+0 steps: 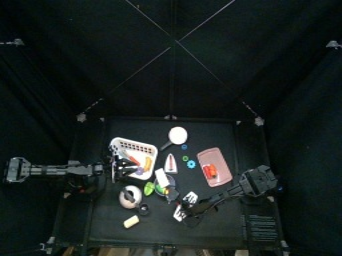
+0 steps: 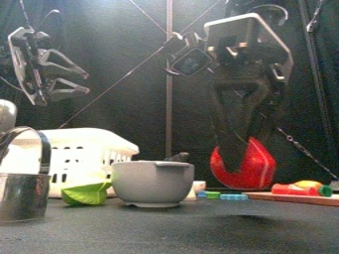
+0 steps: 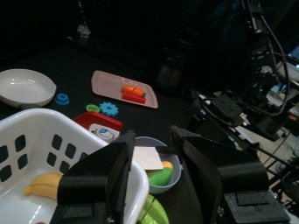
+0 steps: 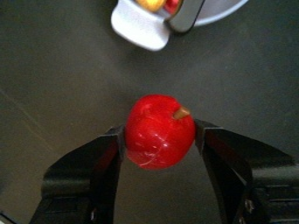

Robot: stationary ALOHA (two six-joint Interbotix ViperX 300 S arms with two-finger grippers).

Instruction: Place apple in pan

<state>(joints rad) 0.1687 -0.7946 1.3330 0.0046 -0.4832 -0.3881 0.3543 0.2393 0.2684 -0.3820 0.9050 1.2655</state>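
The right gripper (image 4: 159, 150) pinches the red apple (image 4: 160, 131) between its two jaws. In the front view, the apple (image 2: 244, 165) hangs low, just above the table (image 2: 199, 226), in front of and to the right of the grey bowl (image 2: 153, 183). Bare dark table lies under the apple in the right wrist view, with a white thing (image 4: 163, 22) at the far edge. The pan (image 2: 23, 184) stands at the back middle of the table, well apart from the apple. A white basket (image 2: 73, 157) sits to the left of them. The left gripper (image 3: 152, 171) hangs high over the basket (image 3: 41, 157), with its jaws spread.
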